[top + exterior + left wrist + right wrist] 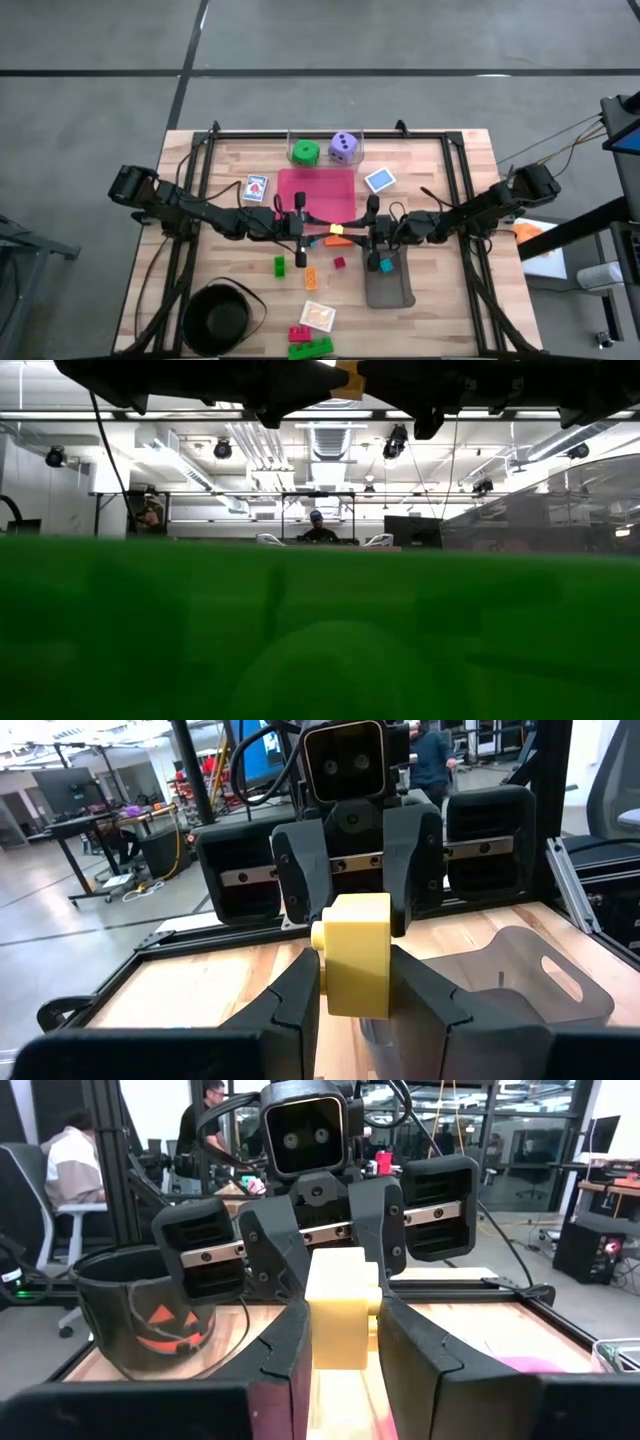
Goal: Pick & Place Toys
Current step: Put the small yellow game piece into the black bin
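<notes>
Wooden table in an open lab; people at desks beyond. Near edge: black bowl point(215, 318), green brick point(310, 347), red brick point(299, 333), orange card point(317, 316) loose. Mid-table, left gripper point(302, 236) and right gripper point(368, 235) both clamp one yellow brick point(356, 955), aloft between them: handover, I judge. Grey tray point(388, 285) holds one teal brick point(386, 265). Farther: pink tray point(316, 194), green die point(304, 153), purple die point(343, 147). Most toys unsorted. No legible writing.

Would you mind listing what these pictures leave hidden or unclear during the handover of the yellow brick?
- Low view: the tabletop, hidden behind a blurred green brick against the lens.
- High view: the yellow brick, too small to judge how the left gripper and right gripper hold it.
- Wrist views: the brick's underside, hidden by fingers.
</notes>
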Robot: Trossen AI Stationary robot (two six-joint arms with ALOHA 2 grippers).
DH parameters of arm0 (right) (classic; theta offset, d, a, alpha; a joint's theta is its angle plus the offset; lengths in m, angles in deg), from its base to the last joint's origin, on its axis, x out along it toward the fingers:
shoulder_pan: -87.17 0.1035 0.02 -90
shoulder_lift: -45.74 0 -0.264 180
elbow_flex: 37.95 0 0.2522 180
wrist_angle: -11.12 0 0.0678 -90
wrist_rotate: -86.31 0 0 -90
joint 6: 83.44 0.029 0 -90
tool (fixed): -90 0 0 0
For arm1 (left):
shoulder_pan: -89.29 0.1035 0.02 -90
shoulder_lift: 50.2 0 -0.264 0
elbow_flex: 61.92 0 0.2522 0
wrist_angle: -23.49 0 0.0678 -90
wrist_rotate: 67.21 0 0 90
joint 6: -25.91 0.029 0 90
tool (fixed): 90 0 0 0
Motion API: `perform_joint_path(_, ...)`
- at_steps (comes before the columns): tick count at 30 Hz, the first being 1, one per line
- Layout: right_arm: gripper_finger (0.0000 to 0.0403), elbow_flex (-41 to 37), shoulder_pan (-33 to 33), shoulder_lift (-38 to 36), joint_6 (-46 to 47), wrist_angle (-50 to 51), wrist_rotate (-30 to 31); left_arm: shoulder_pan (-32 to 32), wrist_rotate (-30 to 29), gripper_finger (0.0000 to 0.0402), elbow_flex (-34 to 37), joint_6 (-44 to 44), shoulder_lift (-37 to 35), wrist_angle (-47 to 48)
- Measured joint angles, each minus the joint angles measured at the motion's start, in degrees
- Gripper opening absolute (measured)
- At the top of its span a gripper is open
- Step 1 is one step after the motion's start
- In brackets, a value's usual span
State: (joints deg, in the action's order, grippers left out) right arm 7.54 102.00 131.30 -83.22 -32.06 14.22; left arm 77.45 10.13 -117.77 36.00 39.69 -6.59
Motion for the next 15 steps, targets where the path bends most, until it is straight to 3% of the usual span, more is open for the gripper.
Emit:
perform_joint_path(7,0.0086,0.0,0.0,0.0,-0.3,0.2,-0.1,0.0,0.7,0.0103,0.1,0.0,0.0,0.2)
perform_joint_path(15,0.0085,0.0,0.0,0.0,-0.6,0.2,-0.1,0.0,2.9,0.0209,0.1,0.0,0.0,0.4)
